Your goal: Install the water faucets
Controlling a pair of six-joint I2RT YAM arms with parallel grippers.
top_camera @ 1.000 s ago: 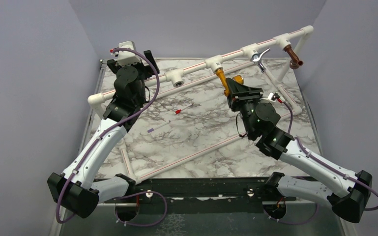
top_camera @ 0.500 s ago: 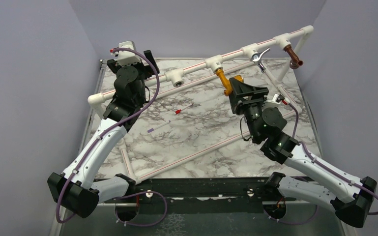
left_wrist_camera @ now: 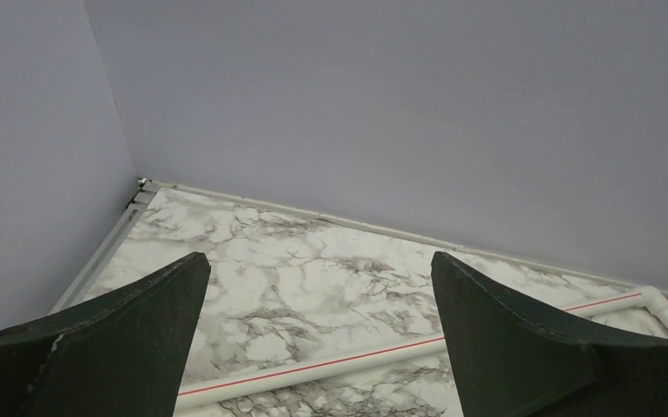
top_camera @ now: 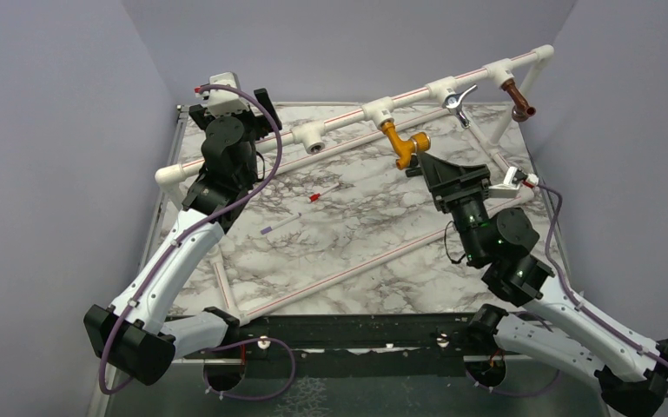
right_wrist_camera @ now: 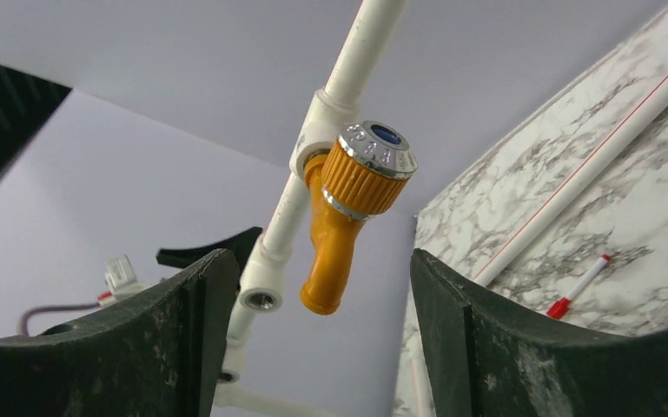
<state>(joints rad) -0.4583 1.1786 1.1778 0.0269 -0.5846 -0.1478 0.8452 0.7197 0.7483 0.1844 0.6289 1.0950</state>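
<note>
yellow faucet up close: smooth moulded body, mustard with a soft sheen, looks like plastic, though it could be painted metal. its knob has a ribbed orange-yellow grip under a bright mirror-chrome cap with a glossy blue centre. pipe and tee fitting: white plastic, smooth, semi-matt. right fingers are matt black, finely grained, flecked with pale scuffs. left fingers show the same dull black, chipped pale at 1 edge. tabletop: grey-veined marble look, smooth, low gloss. chrome faucet is shiny polished metal. copper faucet is brown with a metallic gleam. wall: flat matt lilac.
</note>
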